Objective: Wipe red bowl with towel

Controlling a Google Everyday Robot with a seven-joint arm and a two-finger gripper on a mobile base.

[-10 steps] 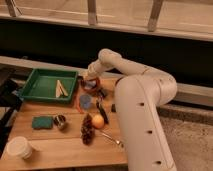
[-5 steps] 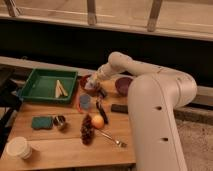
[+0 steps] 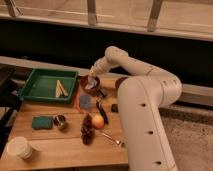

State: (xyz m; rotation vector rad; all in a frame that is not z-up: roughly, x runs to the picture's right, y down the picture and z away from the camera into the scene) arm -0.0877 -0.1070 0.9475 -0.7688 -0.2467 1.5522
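Table [image 3: 60,150]: wooden top; left and near edges in view, right edge hidden by the arm; far edge runs below a dark wall under a window rail.
Open room, near side: bare wood along the front edge between white cup [image 3: 19,148] at the front-left corner and the arm's column on the right.
Open room, left: strip of bare wood between green tray [image 3: 31,89] and teal sponge [image 3: 42,122]; more bare wood in front of the sponge.
Crowded zone: centre of the top — small blue square [image 3: 85,102], dark tool [image 3: 102,111], orange fruit [image 3: 98,121], dark grape bunch [image 3: 87,131] and metal spoon [image 3: 110,138] lie near one another.
Small metal cup [image 3: 60,121]: just right of the sponge.
Tray contents: pale sticks lying inside near its right wall; exact kind cannot be told.
Red bowl [image 3: 90,84]: near the far edge, just right of the tray's right wall, apart from it.
Towel [image 3: 91,83]: pale blue-grey cloth seen inside the red bowl, directly under the gripper.
Maroon bowl [image 3: 120,82]: right of the red bowl, partly hidden by the arm.
Arm pose: thick white column rising at the right of the table, bending at a rounded shoulder, then a forearm reaching left and down toward the red bowl.
Gripper [image 3: 93,79]: wrist angled down-left, tip over the red bowl's opening — fingers closed together, meeting the towel; whether the cloth is actually pinched cannot be told.
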